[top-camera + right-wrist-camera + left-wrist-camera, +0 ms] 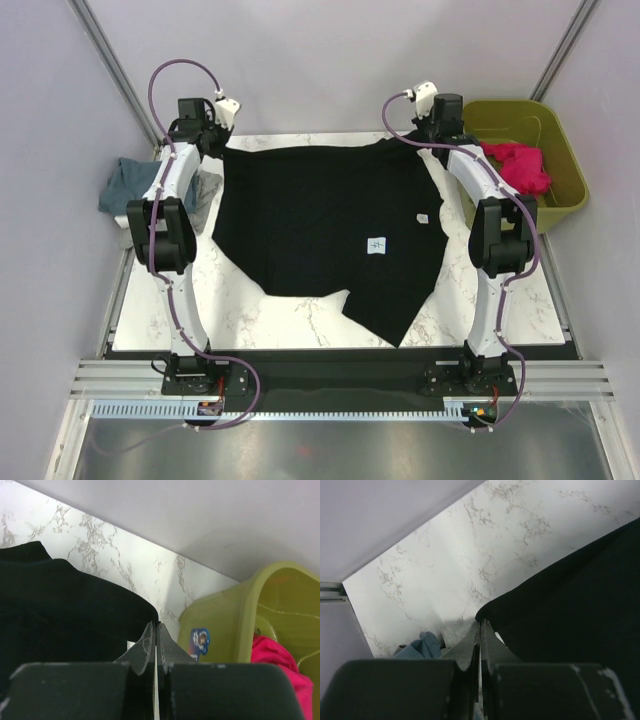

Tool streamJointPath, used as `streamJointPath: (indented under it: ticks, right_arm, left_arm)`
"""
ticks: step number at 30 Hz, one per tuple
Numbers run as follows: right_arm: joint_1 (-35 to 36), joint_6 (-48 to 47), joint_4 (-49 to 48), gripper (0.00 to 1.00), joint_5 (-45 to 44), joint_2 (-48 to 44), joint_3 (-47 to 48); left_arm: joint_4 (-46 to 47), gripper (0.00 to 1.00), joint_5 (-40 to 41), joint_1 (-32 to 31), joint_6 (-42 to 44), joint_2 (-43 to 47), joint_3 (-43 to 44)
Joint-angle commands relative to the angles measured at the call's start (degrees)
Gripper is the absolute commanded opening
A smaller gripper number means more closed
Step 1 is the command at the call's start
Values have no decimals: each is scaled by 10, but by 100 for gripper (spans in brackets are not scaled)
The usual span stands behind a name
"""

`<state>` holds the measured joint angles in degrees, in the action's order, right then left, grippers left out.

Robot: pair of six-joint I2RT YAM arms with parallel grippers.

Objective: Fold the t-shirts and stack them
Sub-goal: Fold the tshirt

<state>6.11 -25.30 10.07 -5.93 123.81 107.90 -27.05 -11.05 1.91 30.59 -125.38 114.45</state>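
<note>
**foldbot_fan:** ok where are we with this? The black t-shirt (320,220) is lying open across the middle of the counter (250,315), white label (377,244) facing up, bottom edge rumpled toward the lower middle of the frame. Only the pile on the left looks folded and stacked so far imo

**yam_tinkerer:** yeah, I'd call this the spread-it-flat step. Both arms are up at the far corners of the shirt, upper left and upper right. The left fingers (470,645) are clenched tight and the cloth's corner runs right up to their tips. Same with the right fingers (142,650). It looks like a pinch on the edge, but I can't tell for sure if there's cloth in there

**foldbot_fan:** and next?

**yam_tinkerer:** my guess is it needs that lower edge smoothed out, then a sleeve side brought over toward the middle. The teal-blue shirt (122,185) is already stacked off the left edge. The right arm should watch the olive basket (570,170) in the upper right, it's close
</note>
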Motion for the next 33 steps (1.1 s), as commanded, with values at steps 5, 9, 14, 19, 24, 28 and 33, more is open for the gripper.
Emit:
streamJointPath:
  ticks: [5,9,14,19,24,28,33]
  right_arm:
    - [-2,15,5,0,14,-102,-79]
    - [-2,16,9,0,15,-129,-117]
    - [-2,24,14,0,19,-167,-162]
    - [-1,32,19,0,22,-210,-205]
    - [-2,39,26,0,24,-241,-239]
    - [-2,46,30,0,29,-257,-261]
    - [-1,54,35,0,44,-274,-303]
  left_arm:
    - [4,2,-19,5,-29,68,-52]
    - [6,2,-20,5,-38,94,-77]
    - [9,2,-17,6,-40,123,-118]
    - [10,2,-17,5,-49,152,-154]
    - [10,2,-16,5,-53,178,-200]
    - [9,2,-16,5,-54,189,-224]
    - [16,2,-13,5,-58,192,-260]
